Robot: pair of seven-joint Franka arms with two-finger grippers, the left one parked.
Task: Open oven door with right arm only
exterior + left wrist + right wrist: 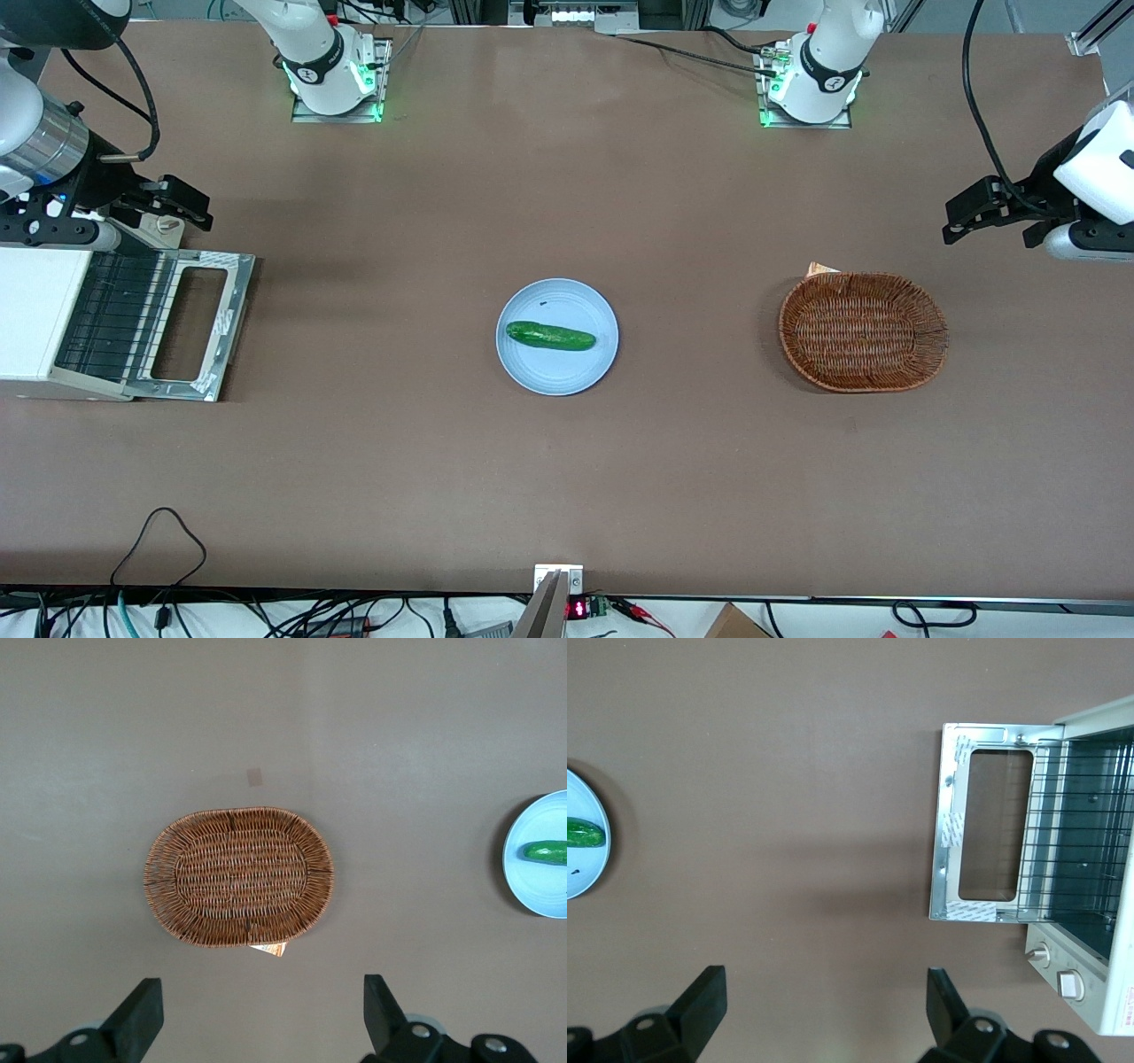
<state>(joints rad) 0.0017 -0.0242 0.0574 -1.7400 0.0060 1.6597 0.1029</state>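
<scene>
The white toaster oven [35, 319] stands at the working arm's end of the table. Its silver-framed oven door [190, 323] lies swung down flat on the table, showing the wire rack [106, 315] inside. In the right wrist view the door [983, 837] lies open in front of the oven body [1099, 930], with a knob [1039, 954] showing. My right gripper [182, 202] hangs above the table, farther from the front camera than the door and clear of it. It is open and empty [824, 992].
A pale blue plate [523, 363] with a green cucumber [549, 336] sits mid-table. A brown wicker basket [864, 330] lies toward the parked arm's end. The plate also shows in the right wrist view [589, 877].
</scene>
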